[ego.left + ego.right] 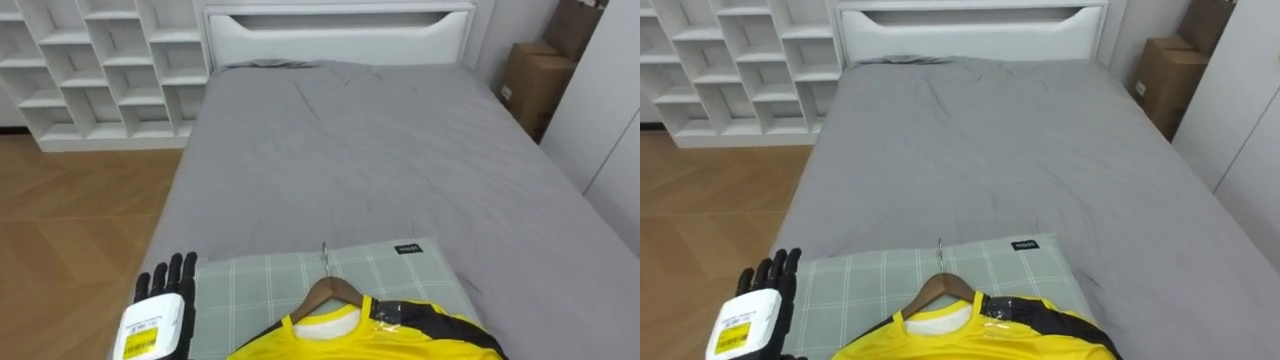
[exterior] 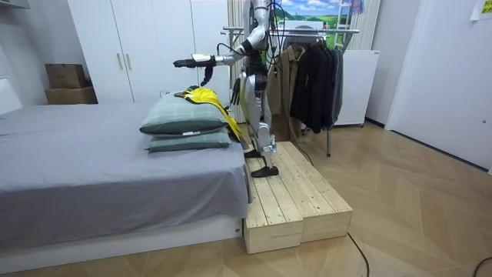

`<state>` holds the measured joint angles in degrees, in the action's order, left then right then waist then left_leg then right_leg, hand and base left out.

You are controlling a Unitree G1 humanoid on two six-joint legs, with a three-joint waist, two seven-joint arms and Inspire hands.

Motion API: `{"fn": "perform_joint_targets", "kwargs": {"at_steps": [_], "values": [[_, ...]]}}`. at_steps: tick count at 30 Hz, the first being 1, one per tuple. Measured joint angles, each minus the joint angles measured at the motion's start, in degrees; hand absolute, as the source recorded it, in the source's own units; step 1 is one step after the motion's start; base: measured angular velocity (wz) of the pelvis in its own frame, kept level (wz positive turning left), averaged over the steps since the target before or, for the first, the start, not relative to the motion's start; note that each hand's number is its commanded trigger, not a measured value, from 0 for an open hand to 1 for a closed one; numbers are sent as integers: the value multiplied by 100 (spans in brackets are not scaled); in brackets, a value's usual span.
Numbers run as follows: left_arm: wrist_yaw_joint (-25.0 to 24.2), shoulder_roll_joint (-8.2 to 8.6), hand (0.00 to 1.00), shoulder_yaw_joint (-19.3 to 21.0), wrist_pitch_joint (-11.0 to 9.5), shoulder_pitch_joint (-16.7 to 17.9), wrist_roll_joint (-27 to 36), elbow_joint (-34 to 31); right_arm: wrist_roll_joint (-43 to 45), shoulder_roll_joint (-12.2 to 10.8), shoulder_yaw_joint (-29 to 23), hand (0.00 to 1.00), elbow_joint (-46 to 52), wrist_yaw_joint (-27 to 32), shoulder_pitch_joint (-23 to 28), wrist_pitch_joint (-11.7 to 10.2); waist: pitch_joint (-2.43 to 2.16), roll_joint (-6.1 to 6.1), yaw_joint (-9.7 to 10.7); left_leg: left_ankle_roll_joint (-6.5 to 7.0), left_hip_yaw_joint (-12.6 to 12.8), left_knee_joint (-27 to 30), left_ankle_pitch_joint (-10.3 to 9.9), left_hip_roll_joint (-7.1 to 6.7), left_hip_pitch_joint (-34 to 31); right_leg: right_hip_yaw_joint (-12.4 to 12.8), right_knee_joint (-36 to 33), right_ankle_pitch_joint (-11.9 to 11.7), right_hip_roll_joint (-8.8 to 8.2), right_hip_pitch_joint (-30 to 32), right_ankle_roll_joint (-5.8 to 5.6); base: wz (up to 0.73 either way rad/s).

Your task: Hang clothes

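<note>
Lower left, the left hand (image 1: 165,300) holds nothing, fingers straight. Bottom centre, a yellow shirt (image 1: 300,348) on a wooden hanger (image 1: 325,292) lies on a checked pillow (image 1: 250,285).

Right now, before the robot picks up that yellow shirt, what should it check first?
1. Yellow shirt sits on the wooden hanger: ok.
2. Hanger's hook is exposed, lying on the checked pillow: ok.
3. Left hand is open and holds nothing, by the pillow's left edge: ok.
4. A hand grips the hanger: not ok, not yet done.
5. Clothes rack behind the robot has free room: cannot tell.
</note>
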<state>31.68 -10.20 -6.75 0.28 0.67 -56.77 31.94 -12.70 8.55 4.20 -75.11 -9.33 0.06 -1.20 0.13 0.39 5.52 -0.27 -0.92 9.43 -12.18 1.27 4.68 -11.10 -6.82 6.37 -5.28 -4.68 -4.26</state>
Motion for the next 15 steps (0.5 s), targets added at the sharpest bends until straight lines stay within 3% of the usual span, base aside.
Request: {"fn": "perform_joint_targets", "kwargs": {"at_steps": [5, 9, 15], "values": [[-27, -4, 0, -2, 0, -328, -7, 212, 1, 4, -2, 0, 29, 20, -2, -12, -6, 24, 50, -1, 26, -22, -1, 20, -17, 18, 1, -5, 21, 39, 7, -2], [-64, -3, 0, -15, 6, -442, 5, 345, 0, 54, 7, 0, 28, 54, -3, -15, -50, 123, 101, -1, 83, -23, 0, 23, -21, 77, 1, -8, 26, 72, 11, -7], [-147, -2, 0, -16, 54, -770, 174, 957, -62, 65, 78, 0, -11, 59, -112, -15, -2, 177, 206, -1, 80, -26, 0, 22, -92, 77, -1, -8, 24, 143, 11, 0]]}}
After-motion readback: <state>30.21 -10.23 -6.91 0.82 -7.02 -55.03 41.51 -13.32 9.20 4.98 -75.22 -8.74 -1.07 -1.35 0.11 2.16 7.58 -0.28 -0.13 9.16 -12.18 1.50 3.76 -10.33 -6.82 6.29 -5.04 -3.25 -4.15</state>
